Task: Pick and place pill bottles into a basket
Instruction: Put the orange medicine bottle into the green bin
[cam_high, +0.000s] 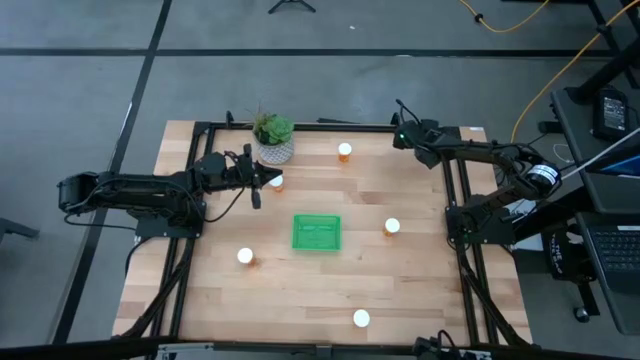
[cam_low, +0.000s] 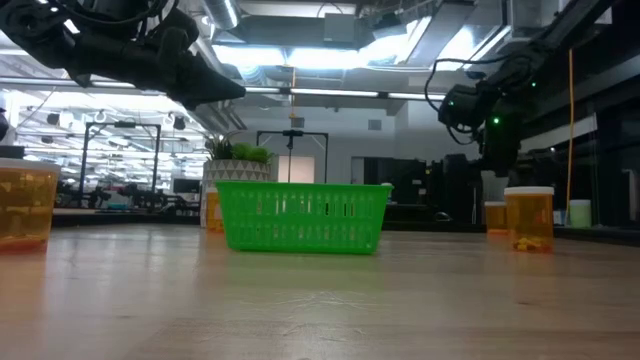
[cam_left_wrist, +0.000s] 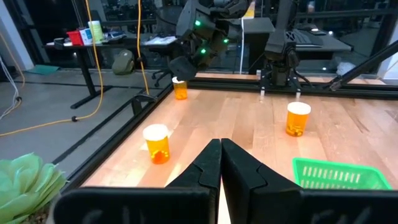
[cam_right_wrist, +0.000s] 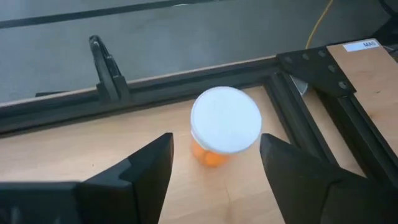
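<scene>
The green basket (cam_high: 316, 232) stands on the table's middle. Orange pill bottles with white caps stand upright on the wood at the far side (cam_high: 345, 151), right of the basket (cam_high: 392, 227), near left (cam_high: 245, 257) and near edge (cam_high: 361, 319). My left gripper (cam_high: 262, 182) is shut and empty, held above the table just left of another bottle (cam_high: 276, 182). My right gripper (cam_right_wrist: 216, 140) is open above a bottle (cam_right_wrist: 225, 121) at the far right corner, one finger on either side of its cap, touching nothing. In the high view that gripper (cam_high: 402, 135) hides this bottle.
A potted plant (cam_high: 272, 135) stands at the far edge just beyond my left gripper. Black frame rails (cam_high: 455, 215) run along the table's sides and far edge, close to the right gripper's bottle. Bare wood (cam_high: 300, 300) lies between the basket and the near edge.
</scene>
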